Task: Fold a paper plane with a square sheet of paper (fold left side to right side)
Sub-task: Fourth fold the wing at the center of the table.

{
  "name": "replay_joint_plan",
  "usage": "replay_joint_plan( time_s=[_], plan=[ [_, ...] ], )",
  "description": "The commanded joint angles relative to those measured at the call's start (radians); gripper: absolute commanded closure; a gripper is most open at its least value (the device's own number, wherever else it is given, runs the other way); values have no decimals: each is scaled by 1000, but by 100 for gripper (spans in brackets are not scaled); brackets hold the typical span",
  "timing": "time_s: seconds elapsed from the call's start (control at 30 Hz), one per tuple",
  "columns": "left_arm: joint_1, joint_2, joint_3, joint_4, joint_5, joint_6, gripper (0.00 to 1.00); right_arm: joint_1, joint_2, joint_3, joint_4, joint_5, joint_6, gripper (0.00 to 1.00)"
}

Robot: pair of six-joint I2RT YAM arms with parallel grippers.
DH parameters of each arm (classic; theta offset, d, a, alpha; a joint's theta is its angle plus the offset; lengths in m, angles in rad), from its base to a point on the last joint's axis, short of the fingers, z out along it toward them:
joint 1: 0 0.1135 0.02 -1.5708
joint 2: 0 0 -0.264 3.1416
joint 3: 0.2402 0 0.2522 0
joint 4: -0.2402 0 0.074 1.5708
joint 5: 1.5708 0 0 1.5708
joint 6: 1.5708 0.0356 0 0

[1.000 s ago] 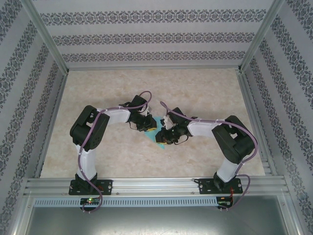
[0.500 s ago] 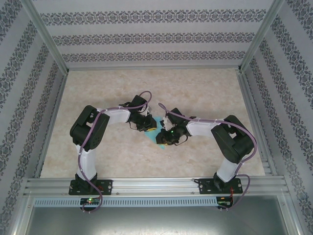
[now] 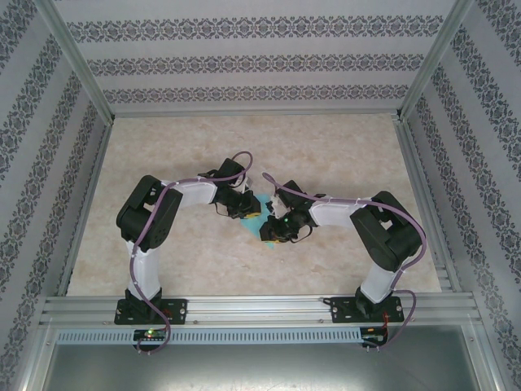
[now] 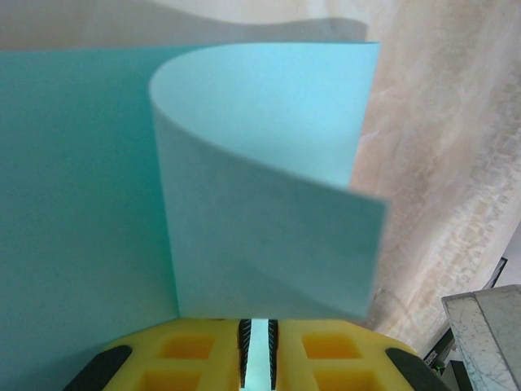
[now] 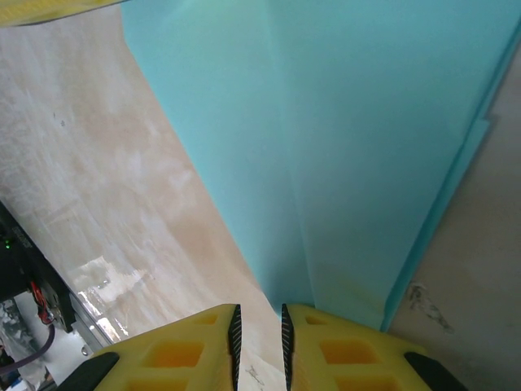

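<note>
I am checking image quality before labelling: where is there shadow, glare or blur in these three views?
Top external: even light, sharp, but the square sheet of paper is small in frame. Left wrist: the curled paper throws a soft shadow on the table behind it; the yellow fingers look slightly soft. Right wrist: glare on the table at lower left, paper in focus.

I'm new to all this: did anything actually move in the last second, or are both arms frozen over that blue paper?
Barely. The right end effector crept slightly toward the near edge of the table, and its wrist and cable shifted with it. Nothing was grabbed or let go. The left end effector stayed put, still pinching the curled sheet of paper.
</note>
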Motion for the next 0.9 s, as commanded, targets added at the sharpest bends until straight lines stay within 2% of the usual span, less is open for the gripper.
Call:
replay_joint_plan(
  time_s=[0.0, 0.87],
  plan=[
    [-12, 32, -28, -105, -67, 23, 81, 17, 24, 5, -65, 29, -23, 77],
    [-12, 41, -18, -117, -81, 33, 81, 40, -54, -102, -157, 25, -24, 78]
  ],
)
